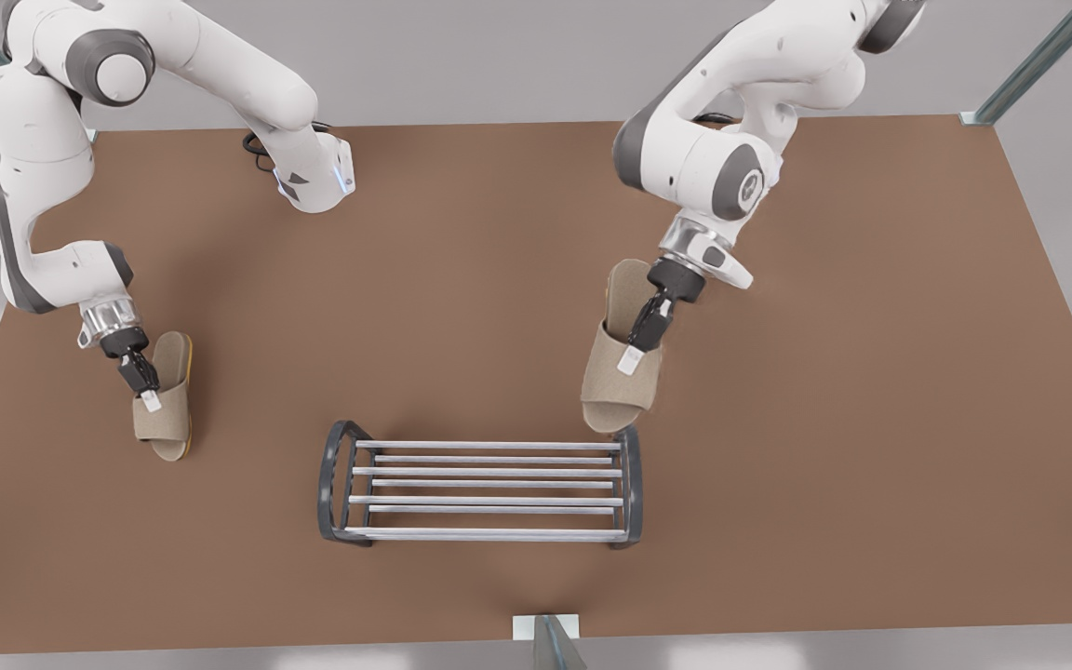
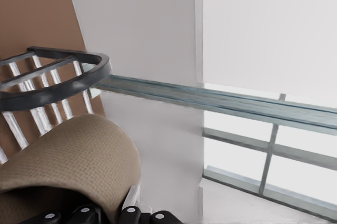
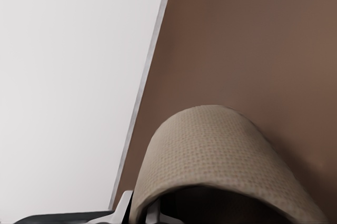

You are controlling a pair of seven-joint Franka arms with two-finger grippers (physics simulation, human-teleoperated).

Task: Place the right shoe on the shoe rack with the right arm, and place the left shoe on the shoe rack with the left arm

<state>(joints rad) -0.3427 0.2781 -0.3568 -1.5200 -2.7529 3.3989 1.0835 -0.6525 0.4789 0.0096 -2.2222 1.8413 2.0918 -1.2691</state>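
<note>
Altogether two slippers (image 1: 620,377) (image 1: 164,409), one rack (image 1: 480,493)

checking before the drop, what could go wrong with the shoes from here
The left shoe, pinched by its strap in the left gripper, hangs right at the shoe rack's end frame and could catch on it. The right shoe, in the right gripper, has far to travel; a strap-only grip may slip.
</note>
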